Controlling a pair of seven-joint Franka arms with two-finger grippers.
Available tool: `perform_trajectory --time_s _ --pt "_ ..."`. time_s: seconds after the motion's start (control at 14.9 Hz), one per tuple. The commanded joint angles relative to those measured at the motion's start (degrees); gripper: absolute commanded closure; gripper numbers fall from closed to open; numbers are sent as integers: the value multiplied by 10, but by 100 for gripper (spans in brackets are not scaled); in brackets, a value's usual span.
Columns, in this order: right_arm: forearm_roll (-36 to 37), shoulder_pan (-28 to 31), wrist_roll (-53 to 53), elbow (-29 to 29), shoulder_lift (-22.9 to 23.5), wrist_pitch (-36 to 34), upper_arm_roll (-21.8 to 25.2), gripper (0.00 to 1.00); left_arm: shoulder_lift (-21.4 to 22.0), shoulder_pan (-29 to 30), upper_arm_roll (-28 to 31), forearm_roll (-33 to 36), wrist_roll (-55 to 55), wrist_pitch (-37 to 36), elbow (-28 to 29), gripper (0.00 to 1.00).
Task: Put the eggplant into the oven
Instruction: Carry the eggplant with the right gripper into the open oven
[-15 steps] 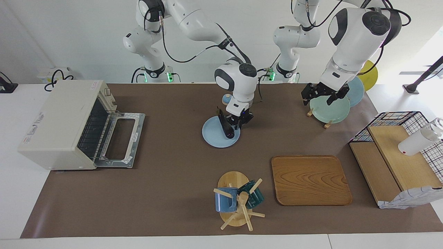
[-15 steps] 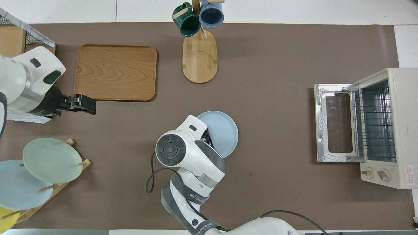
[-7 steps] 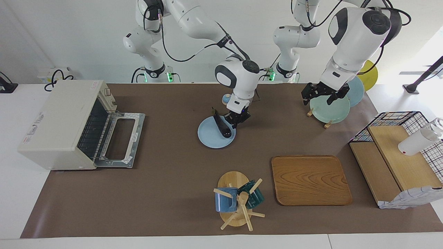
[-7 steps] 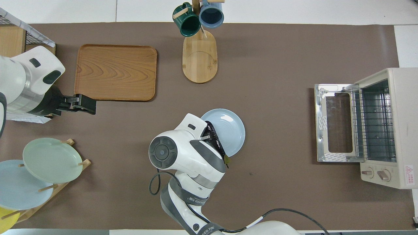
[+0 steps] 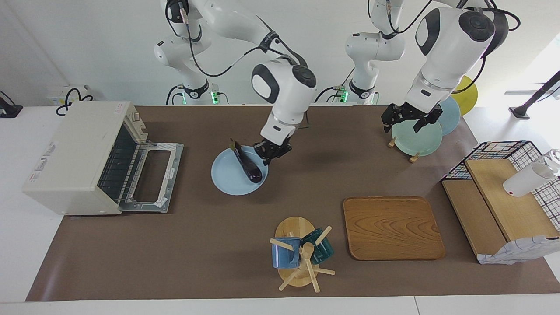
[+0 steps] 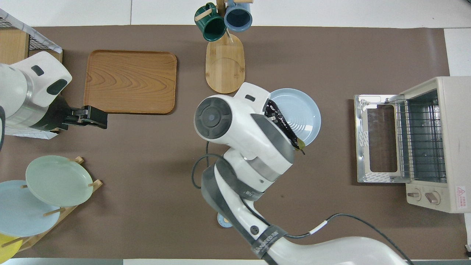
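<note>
The dark purple eggplant [image 5: 247, 164] [image 6: 283, 125] lies on a light blue plate [image 5: 229, 174] [image 6: 303, 106], its green stem end pointing toward the robots. My right gripper [image 5: 267, 155] is shut on that plate's rim and holds it up over the table, between the middle and the oven. In the overhead view the right hand hides the grip. The cream-white oven [image 5: 74, 153] [image 6: 439, 143] stands at the right arm's end, its door [image 5: 154, 175] folded down flat and the wire rack showing. My left gripper [image 5: 400, 127] [image 6: 94, 117] waits open between the plate rack and the wooden tray.
A wooden tray [image 5: 391, 227] and a mug tree [image 5: 302, 256] with two mugs stand farther from the robots. A rack with a green plate [image 5: 415, 138] and a wire basket [image 5: 503, 153] with wooden boards are at the left arm's end.
The right arm has lifted the plate with the eggplant on it and carried it toward the oven. The left arm has not moved.
</note>
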State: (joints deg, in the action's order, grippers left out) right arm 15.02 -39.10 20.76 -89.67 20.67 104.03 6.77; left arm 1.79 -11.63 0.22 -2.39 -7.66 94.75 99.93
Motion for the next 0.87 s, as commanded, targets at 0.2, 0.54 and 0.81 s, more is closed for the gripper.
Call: perform_trajectory --time_s 0.2,0.54,0.81 --pt "3 148 -135 -128 -116 5 -7 100 4 6 -1 -9 5 -8 -6 0" --pt "2 245 -209 -274 -189 106 -7 100 4 6 -1 -9 5 -8 -6 0" --pt "2 329 -296 -329 -206 152 -7 100 4 6 -1 -9 5 -8 -6 0"
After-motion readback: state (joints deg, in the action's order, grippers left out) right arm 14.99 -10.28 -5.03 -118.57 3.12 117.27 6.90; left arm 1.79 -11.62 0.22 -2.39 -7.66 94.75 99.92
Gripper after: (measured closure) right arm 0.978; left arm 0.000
